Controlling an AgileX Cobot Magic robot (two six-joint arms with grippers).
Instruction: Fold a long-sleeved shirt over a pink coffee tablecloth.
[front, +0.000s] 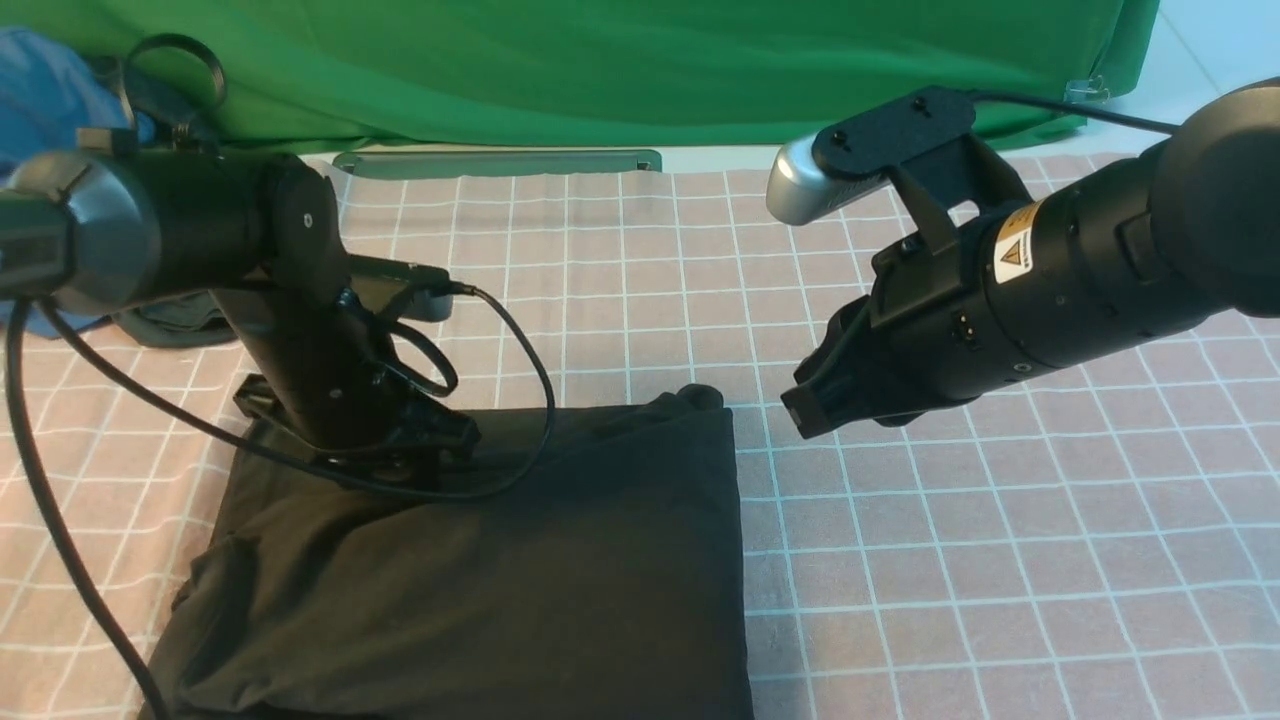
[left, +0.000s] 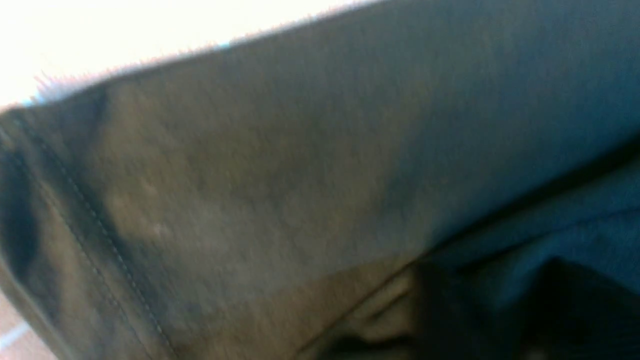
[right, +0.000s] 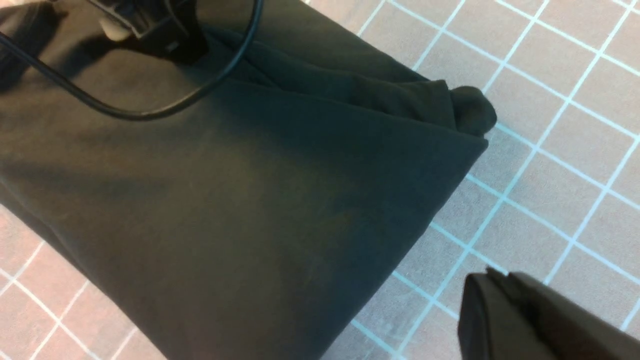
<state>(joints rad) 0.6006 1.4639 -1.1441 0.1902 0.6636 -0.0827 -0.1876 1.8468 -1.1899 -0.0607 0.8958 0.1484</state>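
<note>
The black long-sleeved shirt (front: 500, 560) lies folded into a thick rectangle on the pink coffee tablecloth (front: 1000, 520), at the near left. My left gripper (front: 400, 455) points down onto the shirt's far left part. Its fingers are buried against the fabric, and the blurred left wrist view shows only dark cloth (left: 275, 175), so its state does not show. My right gripper (front: 805, 415) hovers nearly shut and empty over bare tablecloth (right: 550, 150), just right of the shirt's far right corner (right: 470, 115). Its fingertips (right: 492, 277) are slightly apart.
A green cloth (front: 600, 60) hangs across the back, with a grey-green bar (front: 500, 162) at its foot. A blue garment (front: 40, 90) and a dark grey-green garment (front: 170, 325) sit at the far left. The left arm's black cable (front: 530, 400) loops over the shirt.
</note>
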